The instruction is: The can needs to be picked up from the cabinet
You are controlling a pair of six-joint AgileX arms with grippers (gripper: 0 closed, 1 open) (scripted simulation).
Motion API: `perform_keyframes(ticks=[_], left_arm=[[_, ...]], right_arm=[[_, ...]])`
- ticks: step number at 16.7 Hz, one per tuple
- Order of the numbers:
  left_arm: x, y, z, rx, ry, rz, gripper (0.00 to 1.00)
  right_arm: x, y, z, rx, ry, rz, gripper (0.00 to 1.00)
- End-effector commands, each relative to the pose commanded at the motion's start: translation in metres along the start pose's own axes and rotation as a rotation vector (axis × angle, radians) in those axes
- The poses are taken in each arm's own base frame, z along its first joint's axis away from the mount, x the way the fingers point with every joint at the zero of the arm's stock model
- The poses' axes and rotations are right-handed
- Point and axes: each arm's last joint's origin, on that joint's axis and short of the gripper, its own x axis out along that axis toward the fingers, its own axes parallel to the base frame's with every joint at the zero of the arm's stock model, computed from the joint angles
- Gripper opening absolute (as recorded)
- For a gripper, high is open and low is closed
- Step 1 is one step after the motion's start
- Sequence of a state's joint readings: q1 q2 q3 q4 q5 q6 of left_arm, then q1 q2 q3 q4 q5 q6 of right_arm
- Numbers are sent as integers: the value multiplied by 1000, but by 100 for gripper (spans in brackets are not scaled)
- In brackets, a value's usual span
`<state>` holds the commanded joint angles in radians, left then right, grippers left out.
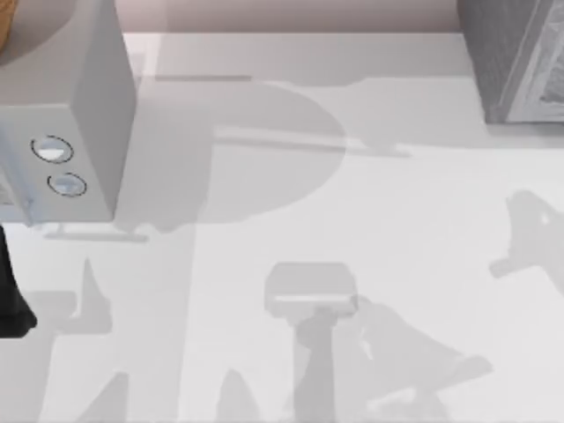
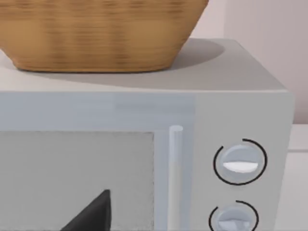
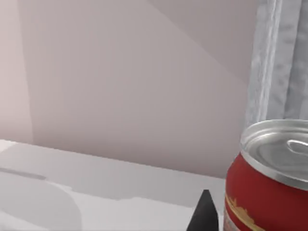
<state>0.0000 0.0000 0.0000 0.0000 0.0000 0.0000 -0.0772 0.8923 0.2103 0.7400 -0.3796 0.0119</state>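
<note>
White tabletop [image 1: 264, 211], crossed by soft grey shadows, was seen from above beneath a pale back wall [image 3: 120, 72]. At the table's left side a grey microwave [image 1: 79, 115] was placed, two round knobs [image 1: 53, 150] set one above the other on its front panel. A wicker basket [image 2: 96, 33] was seen resting on the microwave's top in the left wrist view, with the door handle [image 2: 175, 173] just beside the knobs. The left arm [image 1: 11, 300] was glimpsed as a dark shape at the left edge of the table, below the microwave; one dark fingertip of the left gripper [image 2: 94, 214] was seen directly before the microwave's door window, and whether that gripper was released or clenched could not be told.

At the table's far right corner a grey cabinet [image 1: 520, 62] was placed. In the right wrist view the red can [image 3: 269, 187] with its silvery top was seen upright, just beside one dark fingertip of the right gripper [image 3: 204, 214] and close before the camera, with the cabinet's grey wall rising behind it. Whether the can was touched by the fingertip could not be told, nor whether the right gripper was released, clenched or grasping.
</note>
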Motion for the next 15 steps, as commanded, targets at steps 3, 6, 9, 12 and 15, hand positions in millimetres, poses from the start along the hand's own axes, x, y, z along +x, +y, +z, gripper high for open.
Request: perform_keyframes(ticks=[3, 6, 9, 12, 15], left_arm=[[0, 0, 0, 0, 0, 0, 100], [0, 0, 0, 0, 0, 0, 100], [0, 0, 0, 0, 0, 0, 100], [0, 0, 0, 0, 0, 0, 100], [0, 0, 0, 0, 0, 0, 100]], right_arm=[[36, -15, -17, 5, 12, 119, 0], [64, -30, -51, 15, 26, 232, 0], [81, -41, -91, 26, 37, 328, 0], [86, -48, -128, 34, 42, 401, 0], [86, -50, -152, 35, 39, 445, 0]])
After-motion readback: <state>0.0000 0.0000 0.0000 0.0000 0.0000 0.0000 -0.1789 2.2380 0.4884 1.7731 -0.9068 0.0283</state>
